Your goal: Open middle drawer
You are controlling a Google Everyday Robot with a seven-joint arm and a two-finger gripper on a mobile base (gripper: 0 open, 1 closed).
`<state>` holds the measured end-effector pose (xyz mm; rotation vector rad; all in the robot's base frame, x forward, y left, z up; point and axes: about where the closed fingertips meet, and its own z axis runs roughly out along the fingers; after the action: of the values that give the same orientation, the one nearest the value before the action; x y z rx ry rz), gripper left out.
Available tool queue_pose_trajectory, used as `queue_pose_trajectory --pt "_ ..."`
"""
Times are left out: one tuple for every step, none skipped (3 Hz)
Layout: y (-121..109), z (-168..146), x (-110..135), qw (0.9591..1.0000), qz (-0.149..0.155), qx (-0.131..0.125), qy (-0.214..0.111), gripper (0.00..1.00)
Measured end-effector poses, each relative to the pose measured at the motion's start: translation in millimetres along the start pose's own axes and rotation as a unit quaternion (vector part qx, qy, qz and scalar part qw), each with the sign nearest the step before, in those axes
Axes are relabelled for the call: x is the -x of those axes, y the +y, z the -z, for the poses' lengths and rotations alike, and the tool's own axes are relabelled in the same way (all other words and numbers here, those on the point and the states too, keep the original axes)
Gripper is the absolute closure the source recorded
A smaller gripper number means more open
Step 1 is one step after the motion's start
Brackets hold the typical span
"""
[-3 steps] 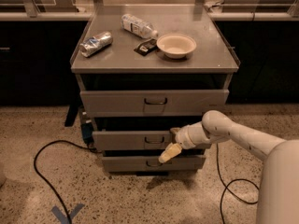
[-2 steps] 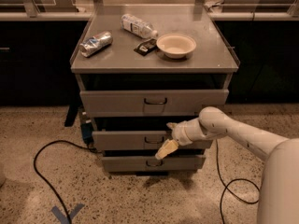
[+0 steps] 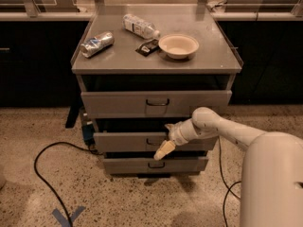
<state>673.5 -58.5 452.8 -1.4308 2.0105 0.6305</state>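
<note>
No legible text anywhere; claw (image 3: 164, 150) before the middle drawer (image 3: 123, 141).

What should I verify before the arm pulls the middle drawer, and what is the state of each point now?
1. Gripper is at the middle drawer front, by its handle: ok.
2. Hold on the handle: cannot tell.
3. Drawer already pulled out: cannot tell.
4. Cable on the floor lies left of the drawer's path: ok.
5. Bowl sits fully on the cabinet top: ok.
</note>
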Motion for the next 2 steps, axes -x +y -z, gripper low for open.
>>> queue_pose_trajectory --pt "-3.9 -23.4 -25.6 0.9992 -0.025 0.017 0.025 0.00" --pt "-3.8 -20.6 -22.9 0.9992 -0.025 0.017 0.025 0.00"
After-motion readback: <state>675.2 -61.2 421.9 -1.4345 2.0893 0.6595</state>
